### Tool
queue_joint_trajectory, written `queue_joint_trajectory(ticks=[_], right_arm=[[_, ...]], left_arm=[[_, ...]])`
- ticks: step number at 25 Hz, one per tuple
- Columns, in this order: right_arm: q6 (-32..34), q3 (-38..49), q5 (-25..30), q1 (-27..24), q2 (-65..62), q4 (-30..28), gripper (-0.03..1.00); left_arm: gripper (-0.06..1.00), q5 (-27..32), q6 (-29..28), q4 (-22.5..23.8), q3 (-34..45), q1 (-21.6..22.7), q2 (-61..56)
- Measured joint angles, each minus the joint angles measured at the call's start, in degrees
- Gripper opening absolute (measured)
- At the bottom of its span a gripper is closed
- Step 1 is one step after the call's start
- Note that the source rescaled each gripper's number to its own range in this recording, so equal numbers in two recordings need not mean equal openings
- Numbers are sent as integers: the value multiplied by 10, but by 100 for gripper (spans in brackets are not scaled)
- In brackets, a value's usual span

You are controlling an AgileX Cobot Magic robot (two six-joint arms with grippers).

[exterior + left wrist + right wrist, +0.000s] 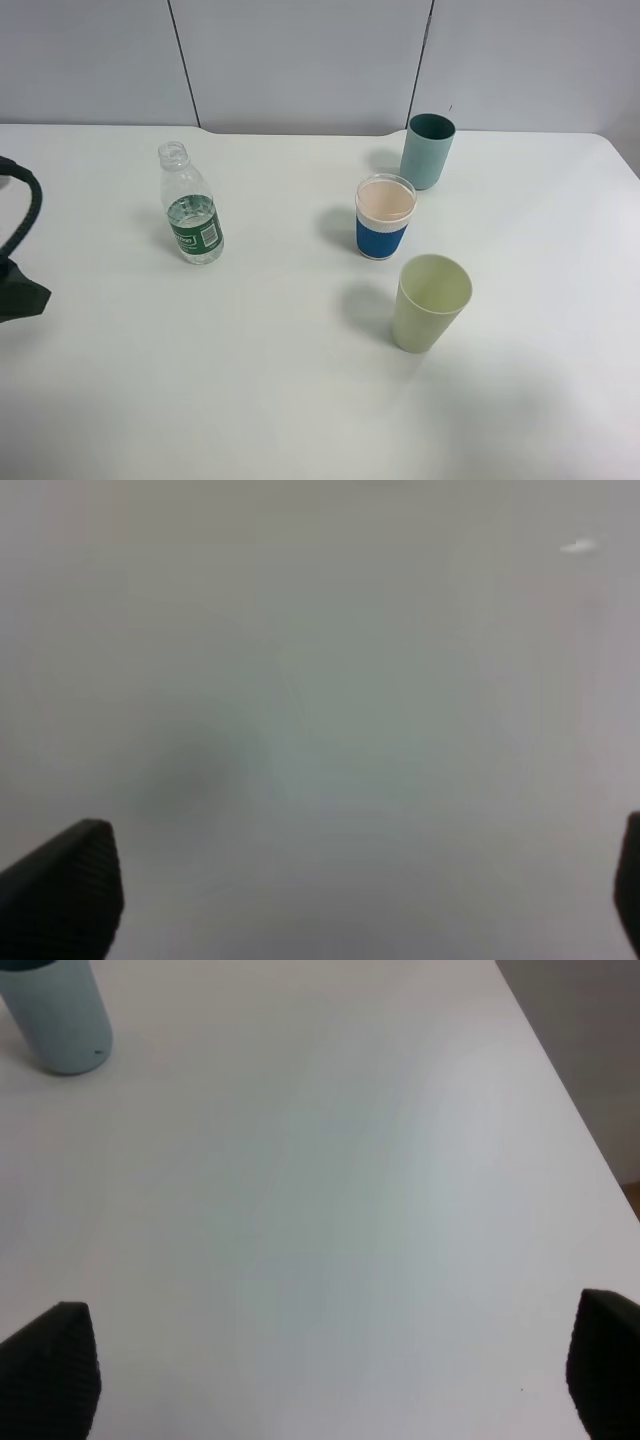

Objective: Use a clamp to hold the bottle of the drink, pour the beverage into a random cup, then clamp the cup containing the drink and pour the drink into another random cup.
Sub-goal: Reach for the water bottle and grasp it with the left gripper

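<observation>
The bottle [190, 205] stands upright on the left part of the white table [250, 380], well apart from the cups. It is clear, with a green label low on its body.

Three cups stand upright to the right of the middle. The teal cup [428, 150] is the farthest. The blue-banded cup [384, 217] stands just beside it, nearer and a little to the left; whether the two touch cannot be told. Its inside looks pale pink. The pale green cup [430, 302] is the nearest of the three, a little right of the banded one and apart from it.

The left gripper [348, 885] has its jaws spread wide, the dark ribbed fingertips [65, 890] sitting at the two sides of its blurred wrist view. Only bare table lies between them, and it grips nothing. A dark part of the left arm [20, 292] shows at the left edge of the table, well left of the bottle.

The right gripper [328, 1365] is also spread wide over bare table near the right edge and grips nothing. The teal cup [55, 1015] stands well apart from it, farther and to the left.
</observation>
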Motion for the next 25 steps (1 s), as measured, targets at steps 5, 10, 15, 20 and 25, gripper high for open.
queue_joint_trajectory(ticks=[5, 10, 15, 20, 25], right_arm=[[0, 0, 0, 0, 0, 0, 88], [0, 0, 0, 0, 0, 0, 88], [0, 0, 0, 0, 0, 0, 88], [0, 0, 0, 0, 0, 0, 88], [0, 0, 0, 0, 0, 0, 88]], left_arm=[[100, -22, 2, 1, 0, -34, 60], [100, -92, 2, -8, 22, -51, 110], [100, -175, -5, -25, 55, -52, 144], [100, -289, -5, -28, 99, -52, 151], [100, -456, -5, -28, 169, -52, 152]])
